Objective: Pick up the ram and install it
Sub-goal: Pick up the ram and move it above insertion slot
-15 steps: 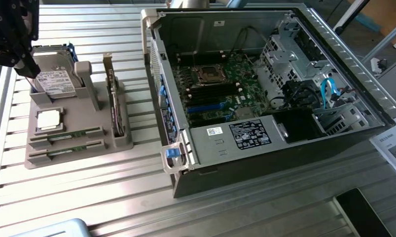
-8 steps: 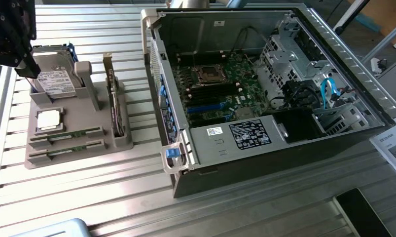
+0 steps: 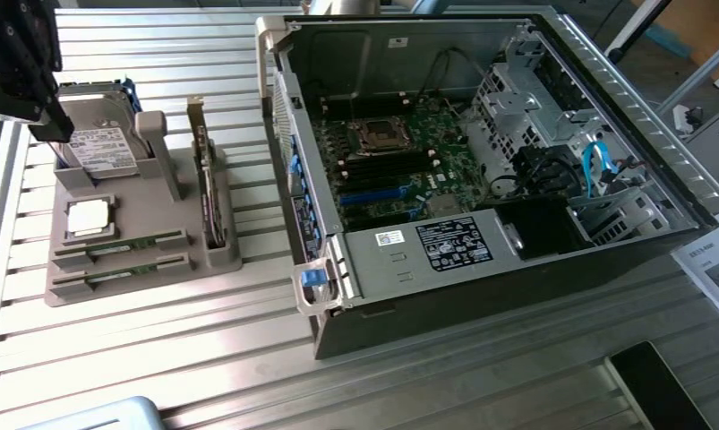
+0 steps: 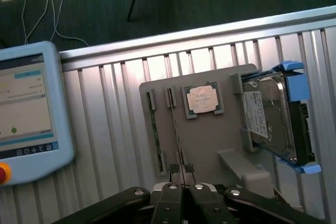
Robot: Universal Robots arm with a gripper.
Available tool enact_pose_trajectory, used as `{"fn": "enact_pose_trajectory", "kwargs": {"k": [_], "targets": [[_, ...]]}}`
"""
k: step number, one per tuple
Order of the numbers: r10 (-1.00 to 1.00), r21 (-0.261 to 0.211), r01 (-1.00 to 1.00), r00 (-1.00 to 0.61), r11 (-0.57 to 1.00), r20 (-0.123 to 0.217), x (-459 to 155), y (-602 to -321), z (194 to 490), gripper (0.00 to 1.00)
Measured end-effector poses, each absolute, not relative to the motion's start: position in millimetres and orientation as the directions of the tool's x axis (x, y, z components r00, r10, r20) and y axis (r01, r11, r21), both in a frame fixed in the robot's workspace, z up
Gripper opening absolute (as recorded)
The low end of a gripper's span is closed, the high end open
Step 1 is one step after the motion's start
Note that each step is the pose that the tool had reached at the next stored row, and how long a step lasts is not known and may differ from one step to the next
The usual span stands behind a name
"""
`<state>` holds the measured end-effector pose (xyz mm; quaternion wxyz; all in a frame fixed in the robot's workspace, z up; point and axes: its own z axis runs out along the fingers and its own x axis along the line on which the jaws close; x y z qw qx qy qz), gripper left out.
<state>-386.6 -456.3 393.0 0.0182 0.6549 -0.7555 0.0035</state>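
The ram (image 4: 176, 124), a thin green stick, stands on edge in a slot of the grey holder tray (image 4: 210, 140), next to the CPU (image 4: 202, 99). A look-alike green stick (image 4: 154, 129) sits in the slot beside it. In the exterior view the two sticks lie at the tray's near end, the ram (image 3: 126, 243) and its look-alike (image 3: 123, 268). My gripper (image 4: 184, 186) is shut and empty, high above the tray, its tips in line with the ram. In the exterior view my gripper (image 3: 51, 125) hangs over the hard drive (image 3: 97, 143).
The open PC case (image 3: 479, 143) lies at the exterior view's right, its motherboard (image 3: 389, 166) with black memory slots exposed. A taller card with a metal bracket (image 3: 204, 179) stands in the tray. A teach pendant (image 4: 26, 108) rests on the slatted table beside the tray.
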Motion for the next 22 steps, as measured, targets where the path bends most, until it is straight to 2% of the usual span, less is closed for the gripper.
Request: {"fn": "enact_pose_trajectory", "kwargs": {"k": [22], "targets": [[-0.997,0.008,-0.997,-0.076,0.076,0.030,-386.6,-456.4,393.0,0.11]]}}
